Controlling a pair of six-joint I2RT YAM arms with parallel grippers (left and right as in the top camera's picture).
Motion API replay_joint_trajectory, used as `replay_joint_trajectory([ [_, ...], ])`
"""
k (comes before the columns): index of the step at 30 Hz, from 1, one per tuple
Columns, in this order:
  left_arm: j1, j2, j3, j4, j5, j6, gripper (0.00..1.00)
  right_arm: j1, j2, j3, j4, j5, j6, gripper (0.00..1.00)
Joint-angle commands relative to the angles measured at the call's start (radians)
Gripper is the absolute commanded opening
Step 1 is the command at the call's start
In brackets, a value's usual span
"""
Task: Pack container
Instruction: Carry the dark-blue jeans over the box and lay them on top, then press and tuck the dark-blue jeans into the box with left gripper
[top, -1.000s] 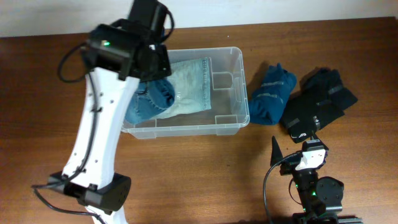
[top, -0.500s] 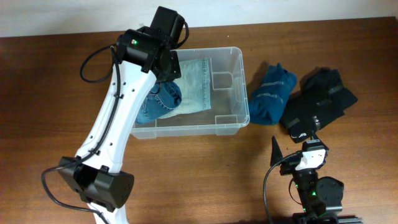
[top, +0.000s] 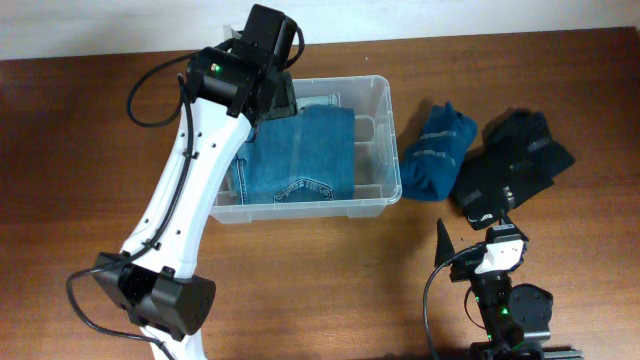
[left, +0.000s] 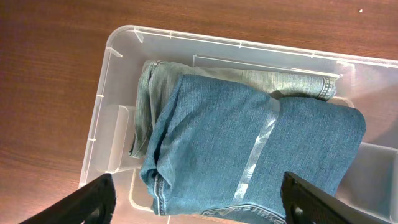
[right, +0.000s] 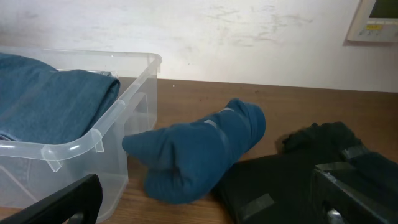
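Two folded jeans (left: 249, 143) in the clear container (left: 102, 93), left claw (left: 199, 199) spread wide above them, right claw (right: 205, 199) spread wide too, near blue clothes (right: 199, 152) and black clothes (right: 298, 168) on the tabletop (right: 205, 96)

The left arm (top: 180, 190) is a long white link set between black joint housings. A green light (top: 215, 69) glows on the upper housing, black cables (top: 131, 100) loop out beside it, and the base joint (top: 165, 300) is black too. The right arm (top: 510, 305) is mostly black, with a white block (top: 497, 250) near its end, a small green dot (top: 503, 311) and a thin black cord (top: 428, 290). The left hand (left: 198, 202) and the right hand (right: 205, 199) both have matte black fingers (left: 87, 200) with blunt, angled tips.
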Motion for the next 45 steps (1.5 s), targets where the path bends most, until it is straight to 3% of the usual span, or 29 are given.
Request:
replay_joint_trajectory([
  [1, 0.002, 0.009, 0.01, 0.007, 0.061, 0.05, 0.82, -0.008, -0.006, -0.008, 0.0, 0.009, -0.003, 0.98],
  [5, -0.018, 0.051, 0.01, -0.012, 0.108, 0.166, 0.77, -0.008, -0.006, -0.008, 0.0, 0.009, -0.003, 0.98],
  [10, -0.009, 0.166, 0.01, -0.064, 0.056, 0.131, 0.74, -0.008, -0.006, -0.008, 0.0, 0.009, -0.003, 0.98],
  [13, 0.027, 0.208, 0.01, -0.098, 0.011, 0.041, 0.74, -0.008, -0.006, -0.008, 0.0, 0.009, -0.003, 0.98],
  [19, 0.136, 0.217, 0.01, -0.087, 0.089, 0.045, 0.75, -0.008, -0.006, -0.008, 0.0, 0.009, -0.003, 0.98],
  [23, 0.178, 0.217, -0.014, -0.051, 0.226, 0.219, 0.75, -0.008, -0.006, -0.008, 0.0, 0.009, -0.003, 0.98],
  [27, 0.174, 0.217, -0.064, -0.038, 0.229, 0.245, 0.72, -0.008, -0.006, -0.008, 0.0, 0.009, -0.003, 0.98],
  [30, 0.171, 0.217, -0.115, -0.028, 0.229, 0.245, 0.62, -0.008, -0.006, -0.008, 0.0, 0.009, -0.003, 0.98],
  [32, 0.171, 0.217, -0.163, -0.006, 0.228, 0.245, 0.34, -0.008, -0.006, -0.008, 0.0, 0.009, -0.003, 0.98],
  [34, 0.172, 0.217, -0.174, 0.0, 0.227, 0.245, 0.15, -0.008, -0.006, -0.008, 0.0, 0.009, -0.003, 0.98],
  [35, 0.172, 0.217, -0.174, 0.002, 0.225, 0.245, 0.01, -0.008, -0.006, -0.008, 0.0, 0.009, -0.003, 0.98],
  [45, 0.182, 0.211, 0.042, -0.118, 0.225, 0.245, 0.01, -0.008, -0.006, -0.008, 0.0, 0.009, -0.003, 0.98],
])
